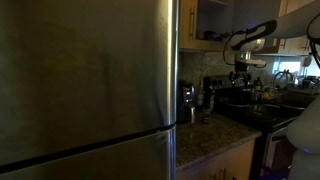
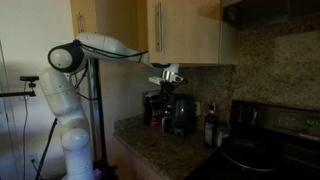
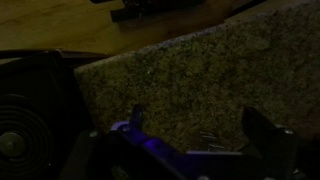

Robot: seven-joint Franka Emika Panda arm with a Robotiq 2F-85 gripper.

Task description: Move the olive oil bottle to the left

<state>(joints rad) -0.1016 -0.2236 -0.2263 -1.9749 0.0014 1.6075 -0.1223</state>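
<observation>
Olive oil bottle (image 2: 210, 126) is standing upright on the granite counter (image 2: 150, 150) close to the backsplash, between the coffee maker (image 2: 181, 113) and the black stove (image 2: 262, 148). We are seeing it only as a small dark shape with a paler top.

We are looking past a large stainless refrigerator (image 1: 85, 80) that is filling most of an exterior view; its side is walling off one end of the counter. Wooden cabinets (image 2: 185, 30) are hanging overhead and closing the room above. The white arm (image 2: 105, 45) is reaching out from its stand beside the counter's end, under the cabinets. The counter is running as a narrow strip along the wall, and its front edge is dropping away toward us. The stove is meeting the counter just beside the bottle, so the bottle is sitting near that seam. The coffee maker and a second dark appliance beside it are taking up the counter on the bottle's other side, near the back.

The gripper (image 2: 168, 80) is hanging above bare counter, apart from the bottle. In the wrist view we are seeing the gripper (image 3: 200, 128) released, its fingers (image 3: 136, 120) spread over bare granite beside a burner (image 3: 20, 135), with nothing between them.
</observation>
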